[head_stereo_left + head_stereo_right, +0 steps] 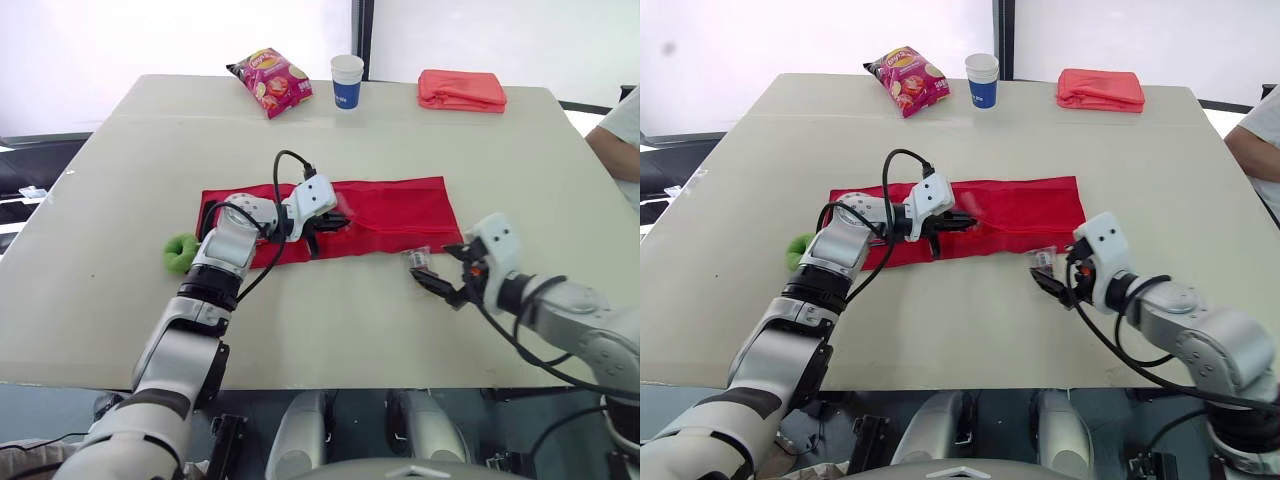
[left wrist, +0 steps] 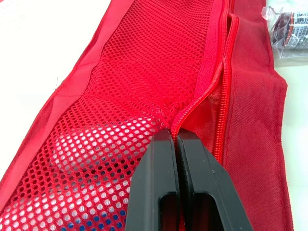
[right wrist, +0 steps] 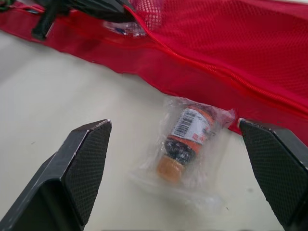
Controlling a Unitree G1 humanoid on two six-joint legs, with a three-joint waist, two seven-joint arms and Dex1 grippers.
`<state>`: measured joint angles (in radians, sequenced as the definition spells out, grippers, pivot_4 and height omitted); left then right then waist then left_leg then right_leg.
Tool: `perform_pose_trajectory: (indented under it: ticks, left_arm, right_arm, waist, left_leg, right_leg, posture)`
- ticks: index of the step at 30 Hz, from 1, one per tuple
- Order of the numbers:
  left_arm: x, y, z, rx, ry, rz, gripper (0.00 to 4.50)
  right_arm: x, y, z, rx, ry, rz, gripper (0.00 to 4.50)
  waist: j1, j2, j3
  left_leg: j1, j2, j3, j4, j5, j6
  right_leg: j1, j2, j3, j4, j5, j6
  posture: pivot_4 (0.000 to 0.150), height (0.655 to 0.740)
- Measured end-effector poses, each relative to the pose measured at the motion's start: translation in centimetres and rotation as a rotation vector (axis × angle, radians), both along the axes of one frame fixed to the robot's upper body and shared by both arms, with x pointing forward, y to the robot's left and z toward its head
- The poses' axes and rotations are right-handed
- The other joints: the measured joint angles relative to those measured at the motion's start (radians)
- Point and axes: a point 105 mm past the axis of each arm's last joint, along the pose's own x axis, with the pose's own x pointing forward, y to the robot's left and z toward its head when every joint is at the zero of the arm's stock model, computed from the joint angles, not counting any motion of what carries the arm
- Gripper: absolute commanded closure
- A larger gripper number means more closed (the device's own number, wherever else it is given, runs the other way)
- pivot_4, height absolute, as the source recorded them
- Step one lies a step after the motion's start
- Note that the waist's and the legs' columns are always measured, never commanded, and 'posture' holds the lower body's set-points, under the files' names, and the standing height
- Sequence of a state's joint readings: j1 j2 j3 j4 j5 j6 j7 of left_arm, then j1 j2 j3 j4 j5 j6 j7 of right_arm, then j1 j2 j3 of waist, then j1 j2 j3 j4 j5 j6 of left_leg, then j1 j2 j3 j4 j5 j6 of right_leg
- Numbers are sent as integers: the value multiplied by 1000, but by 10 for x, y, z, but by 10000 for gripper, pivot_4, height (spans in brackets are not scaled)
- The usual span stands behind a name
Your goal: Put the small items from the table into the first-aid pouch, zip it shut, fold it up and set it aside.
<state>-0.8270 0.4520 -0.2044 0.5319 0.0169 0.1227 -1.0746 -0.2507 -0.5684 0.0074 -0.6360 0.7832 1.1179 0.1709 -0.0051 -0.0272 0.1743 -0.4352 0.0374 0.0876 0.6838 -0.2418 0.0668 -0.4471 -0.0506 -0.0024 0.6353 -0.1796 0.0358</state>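
Here our left gripper [image 2: 176,140] pinches the pouch [image 2: 134,62] zip, likely holding it open; right gripper [image 3: 173,127] jaws spread astride the wrapped bottle [image 3: 185,139].

Bright, even light fills the scene, and the backdrop [image 1: 150,40] beyond the tabletop [image 1: 330,330] burns out to plain white. Shadows are faint and soft-edged, as beside the cup [image 1: 347,80]. Glare glints on the plastic packet [image 3: 185,139]. In the left wrist view, the tabletop beside the red pouch [image 2: 120,96] washes out to white.
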Motion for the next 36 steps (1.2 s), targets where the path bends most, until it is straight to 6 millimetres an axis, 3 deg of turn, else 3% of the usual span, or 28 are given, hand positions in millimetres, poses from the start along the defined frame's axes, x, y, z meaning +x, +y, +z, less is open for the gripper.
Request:
perform_pose_trajectory:
  ticks: [3,6,7,8,9,10,13,14,18,21,23,26,33,36]
  left_arm:
    - [0,-3,-1,-10,7,-3,44707]
    - [0,-6,-1,-22,15,-1,45000]
    - [-1,-8,-2,-28,21,-2,45000]
    - [-1,-9,-2,-31,23,-4,45000]
    - [-1,-10,-2,-34,26,-4,45000]
    - [-1,-11,-3,-39,29,-4,45000]
    - [-1,-15,-3,-55,41,-1,45000]
    - [-1,-16,-3,-57,41,1,45000]
    - [0,-20,-2,-69,46,4,45000]
    - [0,-24,-2,-90,61,6,45000]
    - [0,-26,-1,-104,72,5,45000]
    - [0,-29,-1,-113,79,2,45000]
    - [-3,-38,4,-135,89,-21,45000]
    - [-4,-40,7,-136,82,-24,45000]
  right_arm:
    - [2,9,-17,-20,52,-29,0]
    - [5,9,-26,-49,73,-60,7459]
    - [7,8,-30,-56,79,-82,14922]
    - [8,8,-31,-60,82,-90,14922]
    - [8,7,-31,-65,81,-96,21534]
    - [9,6,-31,-73,78,-104,23898]
    - [10,2,-33,-95,74,-120,38508]
    - [11,1,-33,-101,72,-123,40369]
    - [8,-5,-32,-99,74,-125,41188]
    - [3,-1,-12,-4,40,-89,41188]
    - [-4,12,4,65,11,-16,41188]
    - [-5,29,10,120,25,31,41188]
    - [34,55,-12,75,120,-72,41188]
    - [40,57,-17,63,133,-91,41188]
  waist:
    - [0,0,0]
    - [0,0,0]
    - [-1,0,0]
    - [-1,0,0]
    - [-2,0,0]
    - [-2,0,0]
    - [-3,0,0]
    - [-3,0,0]
    - [-2,0,0]
    - [-3,0,0]
    - [-5,0,0]
    - [-9,0,0]
    - [-9,0,0]
    - [-8,0,0]
  left_leg:
    - [0,0,0,0,0,0]
    - [0,0,0,0,0,0]
    - [0,0,0,0,0,0]
    - [0,0,0,0,0,0]
    - [0,0,0,0,0,0]
    - [0,0,0,0,0,0]
    - [0,0,0,0,0,0]
    - [0,0,0,0,0,0]
    - [0,0,0,0,0,0]
    - [0,0,0,0,0,0]
    - [0,0,0,0,0,0]
    - [1,1,0,0,0,0]
    - [1,0,0,0,0,0]
    - [0,0,0,0,0,0]
  right_leg:
    - [0,0,0,0,0,0]
    - [0,0,0,0,0,0]
    - [0,0,0,0,0,1]
    - [0,0,0,0,0,1]
    - [0,0,0,0,1,1]
    - [0,0,0,0,1,1]
    - [0,0,0,0,1,1]
    - [0,0,0,0,1,1]
    - [0,0,0,0,1,1]
    - [0,1,0,0,1,1]
    - [0,1,0,0,1,1]
    - [0,1,0,1,1,1]
    - [0,1,0,2,1,1]
    - [-1,1,0,2,1,1]
  posture:
    - [1500,7400]
    - [1500,7400]
    - [1500,7400]
    - [1500,7400]
    - [1500,7400]
    - [1500,7400]
    - [1500,7400]
    - [1500,7400]
    - [1500,7400]
    - [1500,7400]
    - [1500,7400]
    - [1500,7400]
    - [1500,7400]
    - [1500,7400]
